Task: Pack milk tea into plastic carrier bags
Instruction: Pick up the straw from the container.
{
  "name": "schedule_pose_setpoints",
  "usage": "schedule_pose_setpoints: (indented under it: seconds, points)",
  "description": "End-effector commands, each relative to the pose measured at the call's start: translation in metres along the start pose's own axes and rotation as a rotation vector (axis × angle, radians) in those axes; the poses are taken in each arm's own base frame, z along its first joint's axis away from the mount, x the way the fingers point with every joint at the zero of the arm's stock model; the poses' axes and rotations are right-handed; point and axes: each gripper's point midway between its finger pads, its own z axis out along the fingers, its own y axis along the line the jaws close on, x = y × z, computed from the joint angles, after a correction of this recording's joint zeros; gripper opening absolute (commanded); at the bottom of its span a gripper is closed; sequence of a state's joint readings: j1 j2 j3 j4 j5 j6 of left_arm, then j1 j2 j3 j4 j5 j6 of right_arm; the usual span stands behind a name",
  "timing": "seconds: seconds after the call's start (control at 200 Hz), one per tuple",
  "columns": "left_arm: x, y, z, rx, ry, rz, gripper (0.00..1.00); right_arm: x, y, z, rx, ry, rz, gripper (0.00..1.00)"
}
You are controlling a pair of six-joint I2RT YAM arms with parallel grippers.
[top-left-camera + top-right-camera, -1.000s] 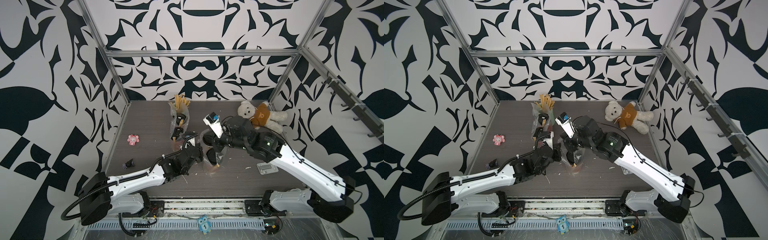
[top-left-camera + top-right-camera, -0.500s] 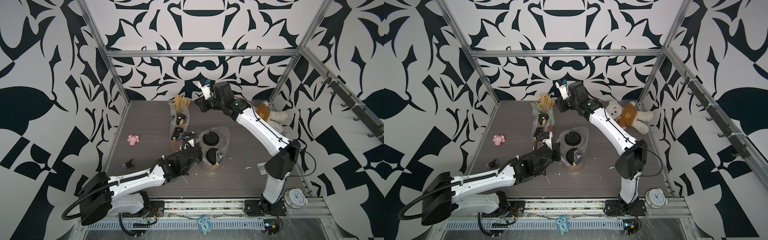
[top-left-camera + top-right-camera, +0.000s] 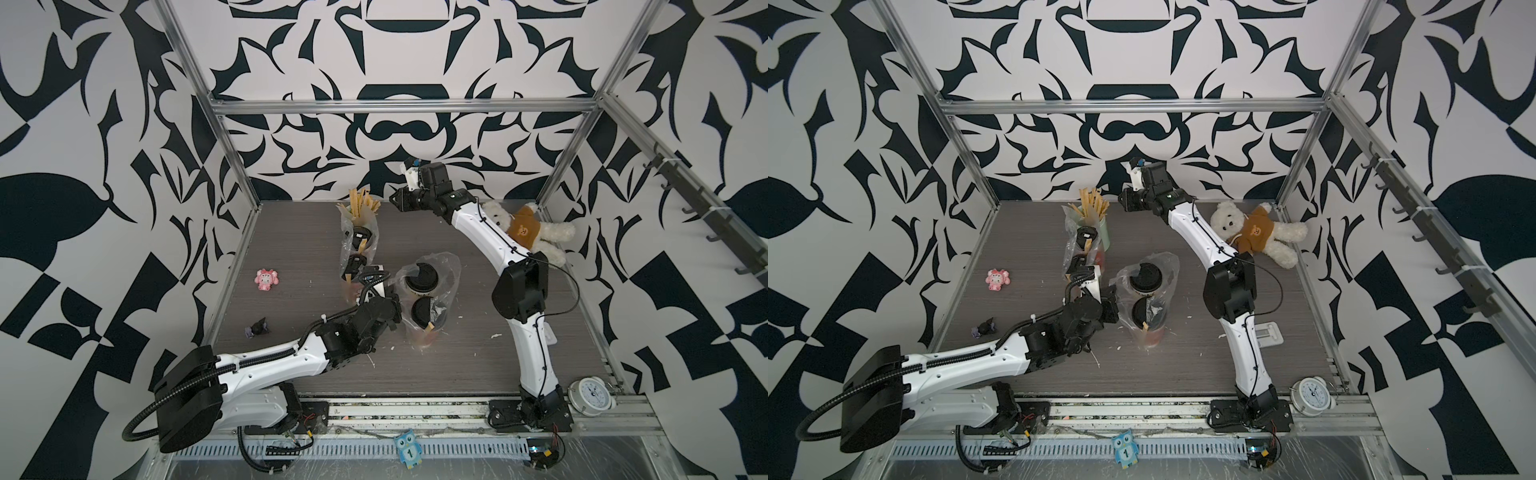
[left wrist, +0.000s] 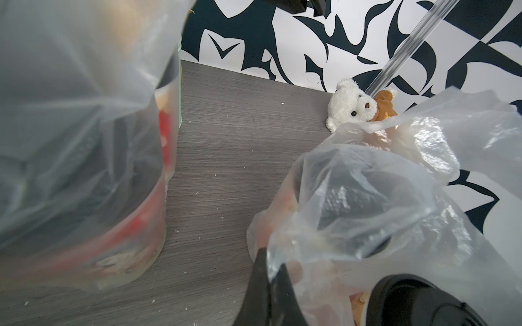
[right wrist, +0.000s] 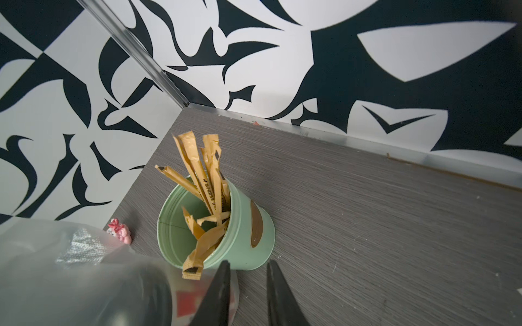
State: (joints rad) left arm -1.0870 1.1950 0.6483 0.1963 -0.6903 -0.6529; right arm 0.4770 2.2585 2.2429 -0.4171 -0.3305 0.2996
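1. Far carrier bag (image 3: 358, 253) stands mid-way across the table (image 3: 291, 249), stick holder (image 3: 365, 210) just behind it.
2. Near carrier bag (image 3: 446, 274) stands before it, to the right.
3. Each bag holds two milk tea cups (image 3: 420, 279), one behind the other.
4. Teddy bear (image 3: 523, 226) lies back right; toy pig (image 3: 266, 279) left.

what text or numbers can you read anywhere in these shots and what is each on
"1": on the blue owl tag at the front rail.
Print on the brown stick packets: too blurred to read.
Dark print on the milk tea cup: too small to read.
Clock dial numerals: too small to read.
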Motion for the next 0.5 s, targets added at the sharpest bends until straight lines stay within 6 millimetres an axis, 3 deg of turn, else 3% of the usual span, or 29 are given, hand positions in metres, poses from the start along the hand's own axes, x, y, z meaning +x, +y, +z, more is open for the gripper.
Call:
schedule_pose_setpoints:
  seconds: [0.0, 0.265, 0.495]
  points:
    - [-0.012, -0.004, 0.000, -0.016, -0.029, 0.001, 0.00, -0.044, 0.043, -0.027, -0.119, -0.122, -0.022, 0.31]
    - [-0.013, -0.006, 0.002, -0.019, -0.025, 0.006, 0.00, -0.043, 0.050, -0.035, -0.166, -0.158, 0.008, 0.36]
    - [-0.013, -0.006, 0.002, -0.021, -0.023, 0.007, 0.00, -0.034, 0.052, -0.025, -0.201, -0.119, 0.027, 0.37]
